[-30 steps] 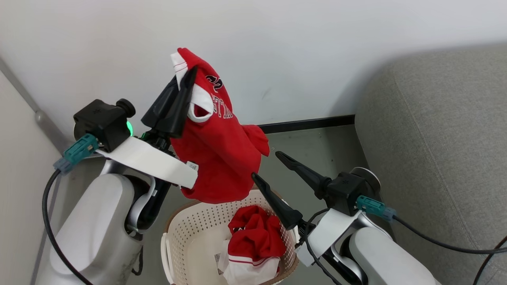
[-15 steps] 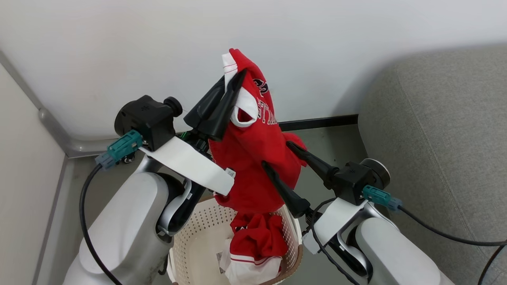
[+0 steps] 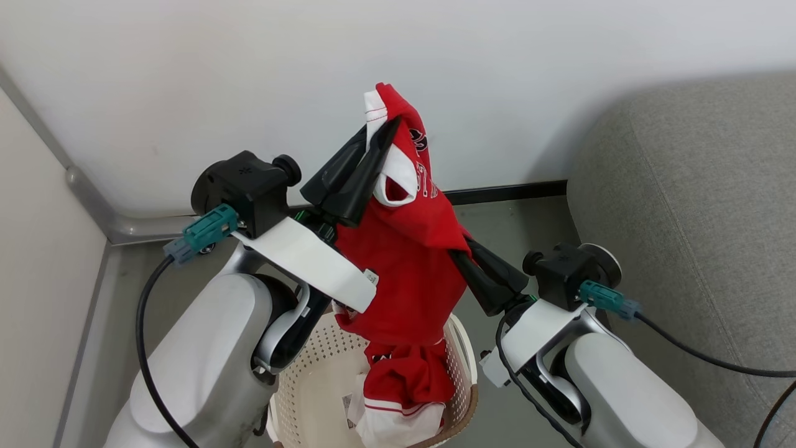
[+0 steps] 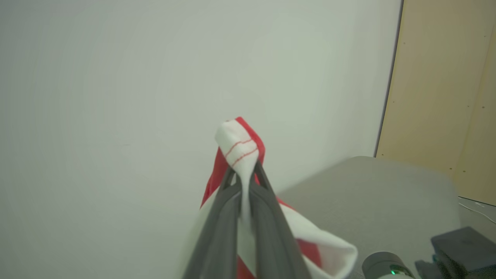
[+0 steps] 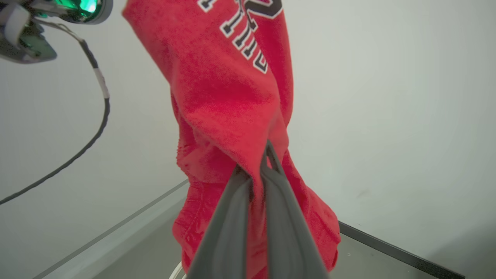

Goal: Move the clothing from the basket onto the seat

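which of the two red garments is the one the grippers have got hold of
The raised garment hanging over the basket: left gripper pinches its white-trimmed top, right gripper its side. The other garment lies crumpled inside the basket.

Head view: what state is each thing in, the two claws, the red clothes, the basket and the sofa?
left gripper: shut on the lifted garment, at its white-trimmed top.
right gripper: shut on a side fold of the lifted garment.
lifted garment: hanging above the basket.
other garment: crumpled inside the basket.
basket: upright.
sofa: no clothing on the part in view.
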Tool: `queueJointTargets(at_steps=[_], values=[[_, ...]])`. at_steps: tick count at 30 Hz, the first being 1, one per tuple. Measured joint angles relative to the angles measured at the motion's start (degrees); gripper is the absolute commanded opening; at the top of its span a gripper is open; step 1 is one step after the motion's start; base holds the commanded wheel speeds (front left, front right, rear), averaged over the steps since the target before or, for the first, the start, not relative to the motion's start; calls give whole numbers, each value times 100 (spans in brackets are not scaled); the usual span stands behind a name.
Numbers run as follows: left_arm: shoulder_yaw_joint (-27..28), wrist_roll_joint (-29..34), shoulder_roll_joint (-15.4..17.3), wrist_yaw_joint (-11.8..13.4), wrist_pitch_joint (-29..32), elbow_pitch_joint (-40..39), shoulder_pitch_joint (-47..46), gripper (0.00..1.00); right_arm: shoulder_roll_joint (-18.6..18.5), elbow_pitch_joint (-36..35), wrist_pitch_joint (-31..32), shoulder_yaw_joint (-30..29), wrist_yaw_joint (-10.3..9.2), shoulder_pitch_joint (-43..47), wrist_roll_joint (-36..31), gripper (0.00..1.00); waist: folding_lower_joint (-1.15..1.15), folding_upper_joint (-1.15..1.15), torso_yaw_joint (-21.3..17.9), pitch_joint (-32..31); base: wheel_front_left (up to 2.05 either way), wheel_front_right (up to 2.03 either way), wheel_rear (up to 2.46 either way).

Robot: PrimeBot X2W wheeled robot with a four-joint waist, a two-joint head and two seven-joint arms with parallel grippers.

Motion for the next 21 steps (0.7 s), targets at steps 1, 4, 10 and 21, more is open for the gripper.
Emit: queueJointTargets(at_steps=[1,4,10,21], values=[[-1,0,7,1,5,1,1,0,0,-8,0,-10,0,-31,24,0,0,0,0,2,0,0,0],[1,1,58,4,27,4,6,0,0,-56,0,-85,0,-67,64,0,0,0,-3,9,0,0,0],[88,41,193,102,53,36,129,100,2,-156,0,-382,0,-66,147,0,0,0,-29,37,0,0,0],[115,22,315,114,78,99,405,100,2,-298,0,-980,0,-64,88,0,0,0,-102,111,0,0,0]])
